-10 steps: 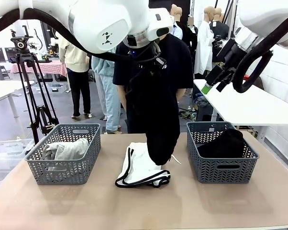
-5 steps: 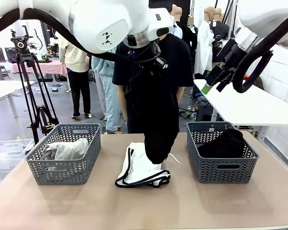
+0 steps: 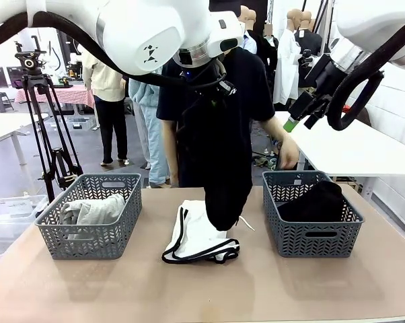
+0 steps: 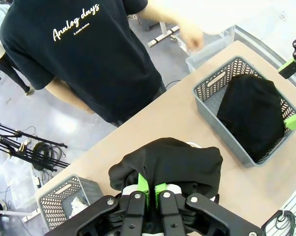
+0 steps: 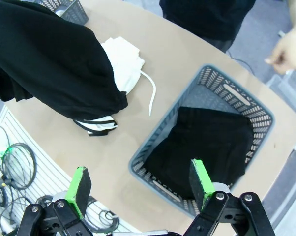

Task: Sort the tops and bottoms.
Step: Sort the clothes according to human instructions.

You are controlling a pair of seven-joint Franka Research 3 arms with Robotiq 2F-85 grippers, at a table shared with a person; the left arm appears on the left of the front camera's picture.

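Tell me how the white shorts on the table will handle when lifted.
The white shorts lie folded and rumpled, so they will probably go limp and unfold, as the black garment sags from the left gripper. They are probably light. Their loose drawstring may dangle and snag.

On my table (image 3: 202, 289), the shorts (image 3: 196, 239) lie at the centre. The left basket (image 3: 91, 232) sits at nine o'clock with the top (image 3: 95, 210) in it. The right basket (image 3: 312, 234) sits at three o'clock with a folded garment (image 3: 317, 200) in it. A hanging garment (image 3: 219, 161) dangles over the shorts from my left gripper (image 4: 149, 189). The person (image 3: 253, 84) stands at twelve o'clock, behind the table.
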